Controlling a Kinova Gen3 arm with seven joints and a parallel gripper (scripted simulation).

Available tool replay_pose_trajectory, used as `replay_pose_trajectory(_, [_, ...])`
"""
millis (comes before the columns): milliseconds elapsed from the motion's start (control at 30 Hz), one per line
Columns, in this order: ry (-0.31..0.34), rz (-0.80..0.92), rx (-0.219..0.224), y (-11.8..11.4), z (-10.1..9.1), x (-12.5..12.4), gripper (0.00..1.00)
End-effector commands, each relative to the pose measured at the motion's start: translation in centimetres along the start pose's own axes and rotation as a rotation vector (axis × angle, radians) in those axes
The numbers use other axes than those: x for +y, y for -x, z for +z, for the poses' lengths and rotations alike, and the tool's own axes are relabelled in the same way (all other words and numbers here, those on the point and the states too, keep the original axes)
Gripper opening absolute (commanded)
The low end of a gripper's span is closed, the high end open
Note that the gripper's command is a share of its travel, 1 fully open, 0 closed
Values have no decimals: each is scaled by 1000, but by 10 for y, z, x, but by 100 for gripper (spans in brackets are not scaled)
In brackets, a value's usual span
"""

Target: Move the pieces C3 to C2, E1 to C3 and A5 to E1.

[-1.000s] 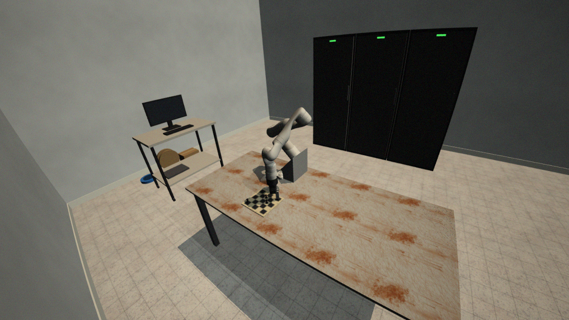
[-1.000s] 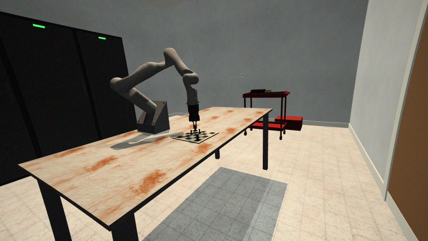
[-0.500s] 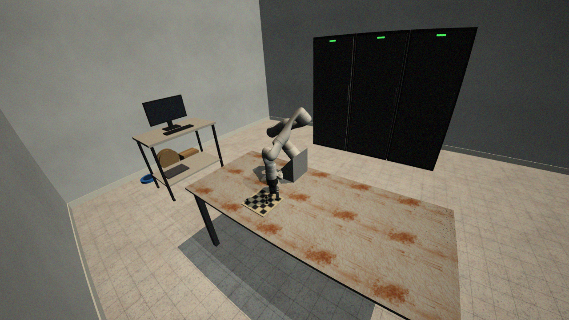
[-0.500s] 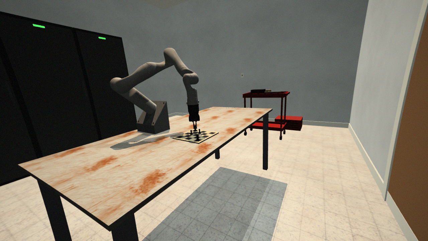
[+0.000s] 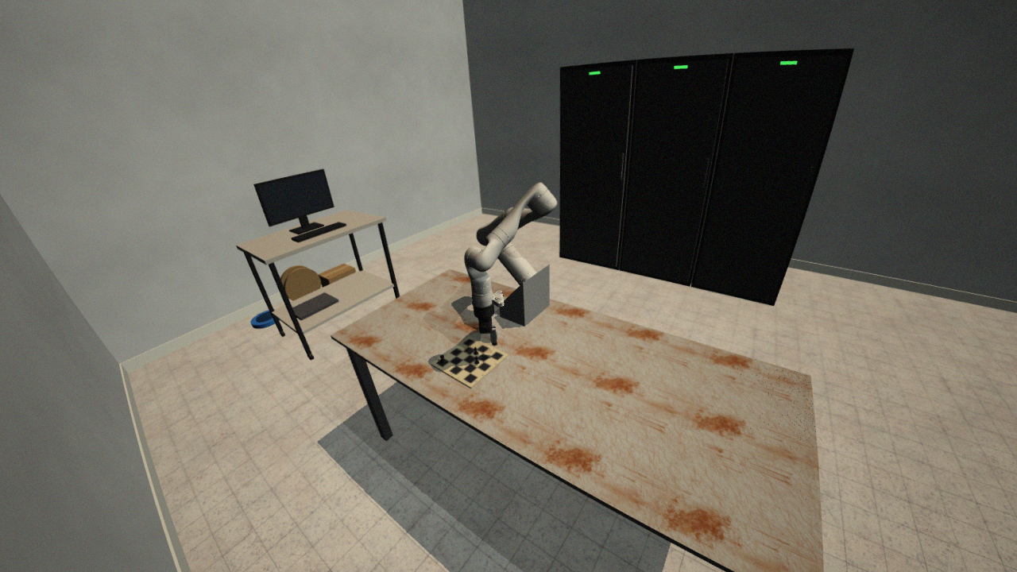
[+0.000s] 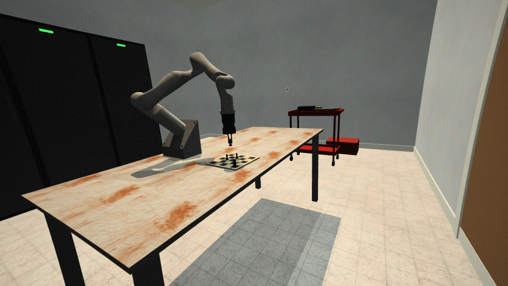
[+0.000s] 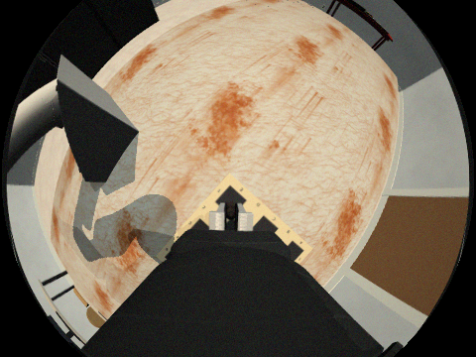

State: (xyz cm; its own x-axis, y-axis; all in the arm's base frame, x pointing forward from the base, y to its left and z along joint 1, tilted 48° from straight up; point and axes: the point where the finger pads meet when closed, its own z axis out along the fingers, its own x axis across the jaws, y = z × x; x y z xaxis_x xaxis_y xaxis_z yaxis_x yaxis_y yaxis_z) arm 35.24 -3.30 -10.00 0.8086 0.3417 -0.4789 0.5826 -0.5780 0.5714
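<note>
- On my feeds, the gripper [image 5: 493,340] [image 6: 230,143] [image 7: 230,212] pointed down over the chessboard [image 5: 470,384] [image 6: 220,166] [image 7: 229,179], near one of its corners.
- Its fingers were pinching a dark chess piece [image 6: 230,144] [image 7: 231,212]; from the side I could see the base of that piece raised above the board.
- I had three more dark pieces standing upright on the board: one near an outer corner [image 5: 441,360] [image 6: 234,163], and two closer together, one [image 5: 475,350] [image 6: 226,156] and the other [image 5: 476,359] [image 6: 236,155].
- The edge lettering was too small for me to read, so I could not tell the squares of these pieces by name.
- The board lay flat on the rust-stained table [image 5: 569,405] [image 6: 142,213] [image 7: 278,99], with a shadow falling across part of it.
- I saw the arm [image 5: 504,231] [image 6: 206,66] [image 7: 37,116] rise from its wedge-shaped mount [image 5: 538,295] [image 6: 191,140] [image 7: 96,134], bend over at the top and drop its wrist steeply toward the board.
- Behind the mount I had the black cabinets [image 5: 589,163] [image 6: 71,106]; beyond the far end of the table stood a red cart [image 6: 312,113].
</note>
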Motion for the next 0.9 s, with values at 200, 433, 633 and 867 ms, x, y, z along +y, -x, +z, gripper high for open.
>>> replay_pose_trajectory(200, [-3, -4, 13, -5, -39, -4, 0])
replay_pose_trajectory(433, [-3, -3, 13, -4, -40, -4, 0])
replay_pose_trajectory(633, [-7, -13, 11, -7, -39, 9, 0])
replay_pose_trajectory(867, [-3, -87, 11, -10, -39, 104, 0])
